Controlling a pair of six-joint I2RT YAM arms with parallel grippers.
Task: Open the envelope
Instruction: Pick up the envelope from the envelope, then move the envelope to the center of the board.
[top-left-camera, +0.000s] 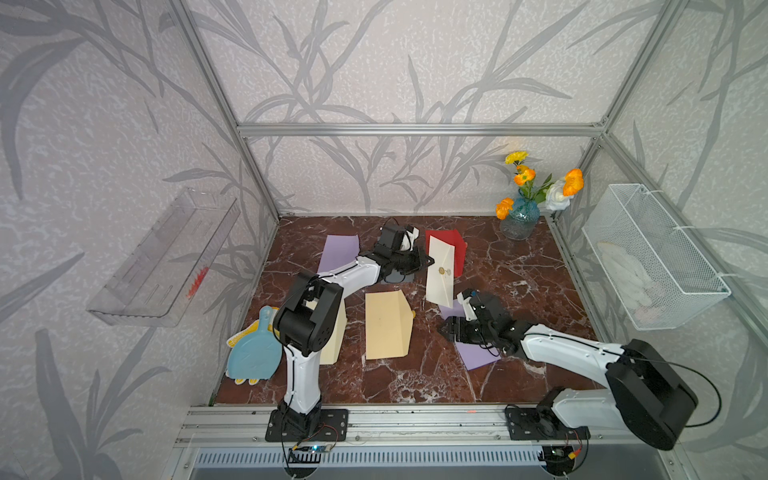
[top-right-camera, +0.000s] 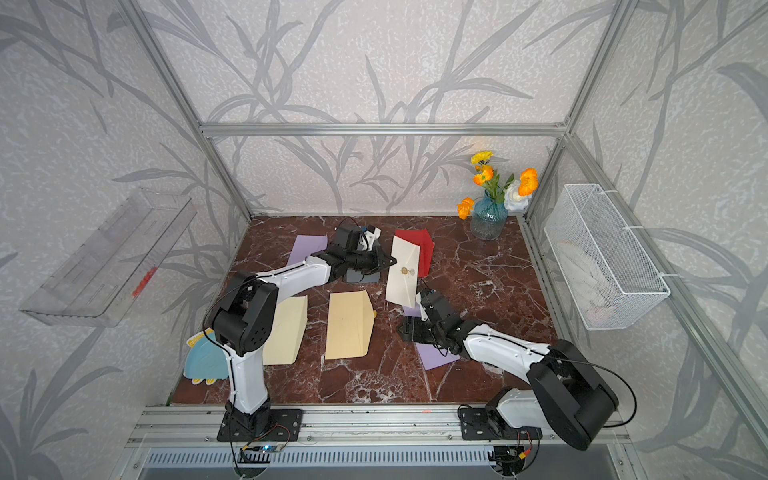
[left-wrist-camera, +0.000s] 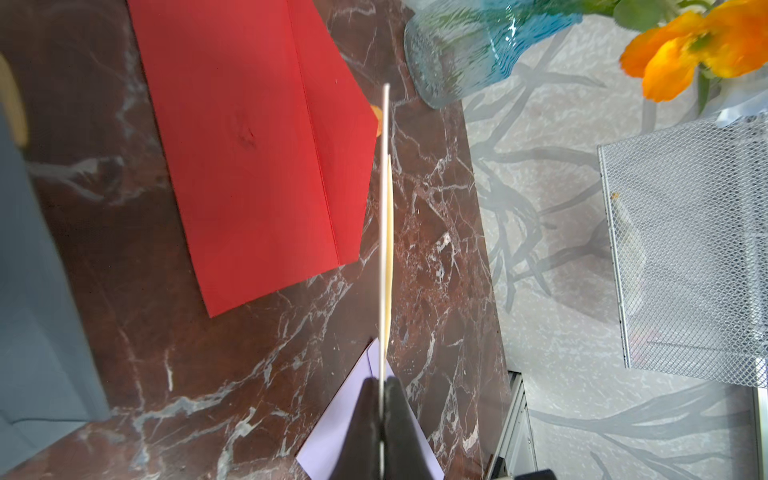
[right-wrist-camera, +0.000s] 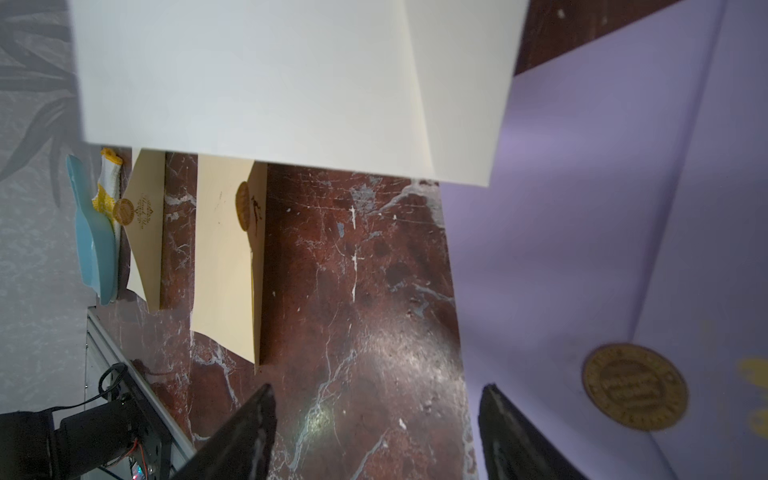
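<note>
The right arm (top-left-camera: 561, 349) is being held low at the near right, its gripper (right-wrist-camera: 376, 395) wide and empty just below the white envelope (top-left-camera: 438, 291). That envelope is being clamped on edge above the counter (top-left-camera: 519, 270) by the closed left gripper (left-wrist-camera: 381, 399). Probably the flap at the gold seal (top-left-camera: 441, 271) is being targeted; only that layer should be pinched. Open room is lying to the right, while the red envelope (top-left-camera: 451, 245) is crowding the far side.

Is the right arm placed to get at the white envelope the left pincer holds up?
Probably yes: the right pincer stands open close by the lower end of the white envelope, with nothing between them, and the left pincer clamps only one edge.
</note>
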